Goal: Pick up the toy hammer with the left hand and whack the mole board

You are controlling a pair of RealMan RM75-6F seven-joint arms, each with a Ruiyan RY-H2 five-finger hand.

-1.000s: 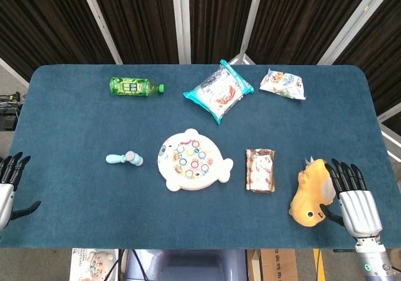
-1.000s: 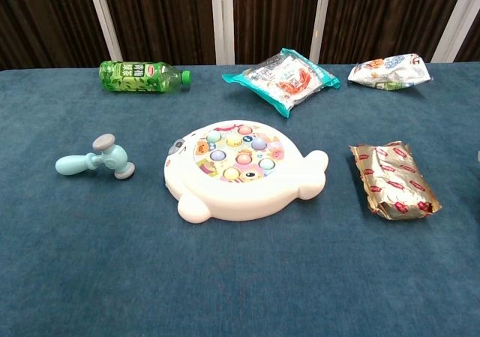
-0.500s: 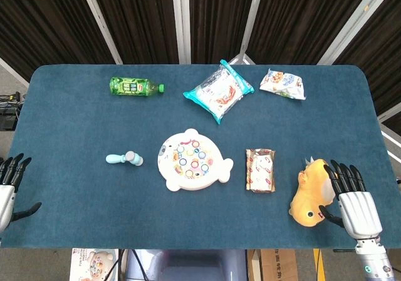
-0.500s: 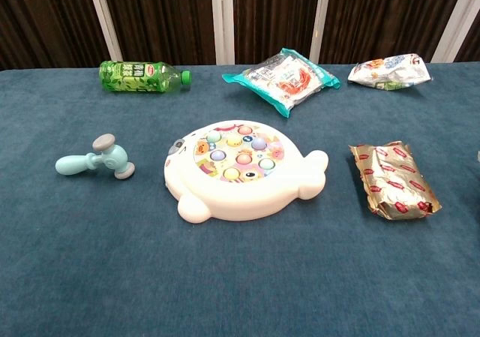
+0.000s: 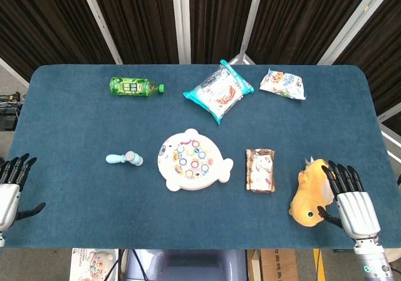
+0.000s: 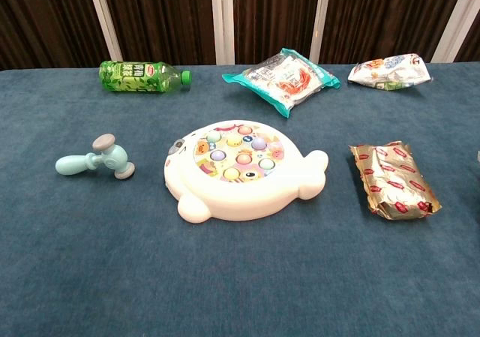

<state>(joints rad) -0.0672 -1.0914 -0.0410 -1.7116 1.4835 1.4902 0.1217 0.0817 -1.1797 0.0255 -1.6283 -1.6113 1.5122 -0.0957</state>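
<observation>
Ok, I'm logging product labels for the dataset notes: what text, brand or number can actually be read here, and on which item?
None can be read.
green bottle: label print too small and blurred.
teal snack bag: printing, not legible.
white snack bag: printing, not legible.
gold foil packet: red marks, unreadable.
mole board: coloured pictures, no legible words.
toy hammer: no text visible.

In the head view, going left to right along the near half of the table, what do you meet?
Left hand → light blue toy hammer → white whale-shaped mole board → gold foil snack packet → orange plush toy → right hand.
</observation>
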